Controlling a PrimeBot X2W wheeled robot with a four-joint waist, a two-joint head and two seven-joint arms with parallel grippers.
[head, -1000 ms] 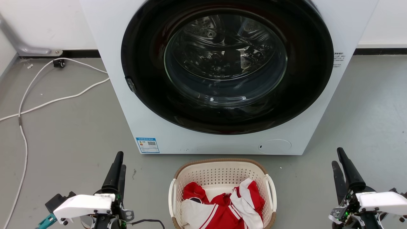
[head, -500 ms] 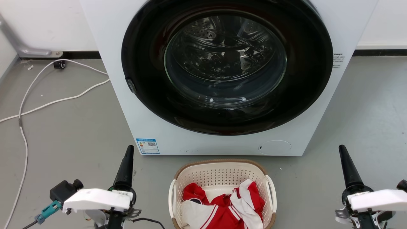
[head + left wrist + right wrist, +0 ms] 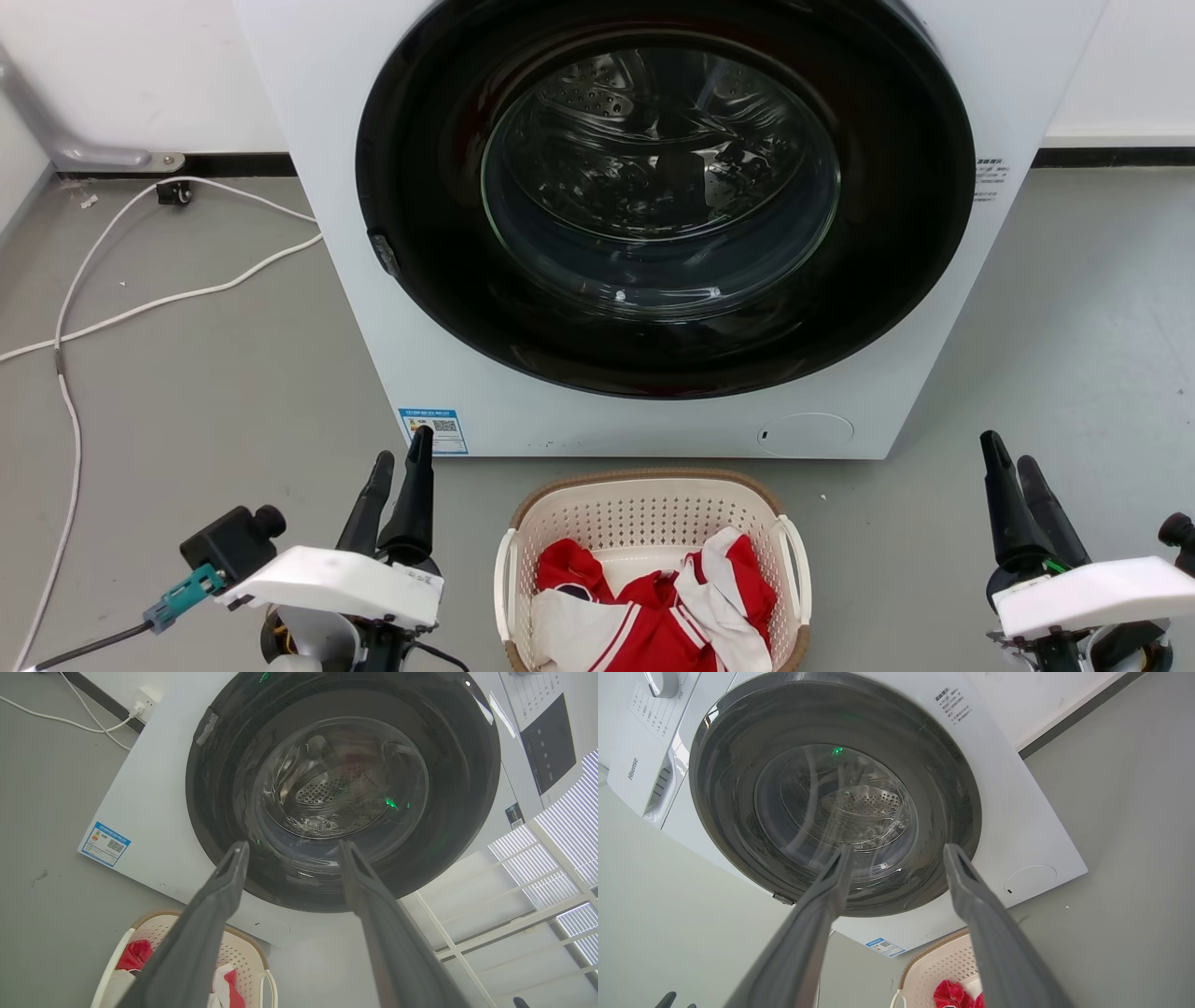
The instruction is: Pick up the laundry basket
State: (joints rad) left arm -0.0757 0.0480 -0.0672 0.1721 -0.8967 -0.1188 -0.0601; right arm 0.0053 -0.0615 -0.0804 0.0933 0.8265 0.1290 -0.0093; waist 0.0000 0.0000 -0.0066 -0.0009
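The laundry basket (image 3: pixel 644 513) between left hand (image 3: pixel 402 444), right hand (image 3: pixel 1006 448) (both parted).

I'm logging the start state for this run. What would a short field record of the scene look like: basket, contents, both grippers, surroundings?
basket: laundry basket upright on the floor, in front of the washing machine
contents: red and white clothing
left gripper: jaws open, empty, left of the basket, apart from it
right gripper: jaws open, empty, right of the basket, apart from it
other: white cable at the left
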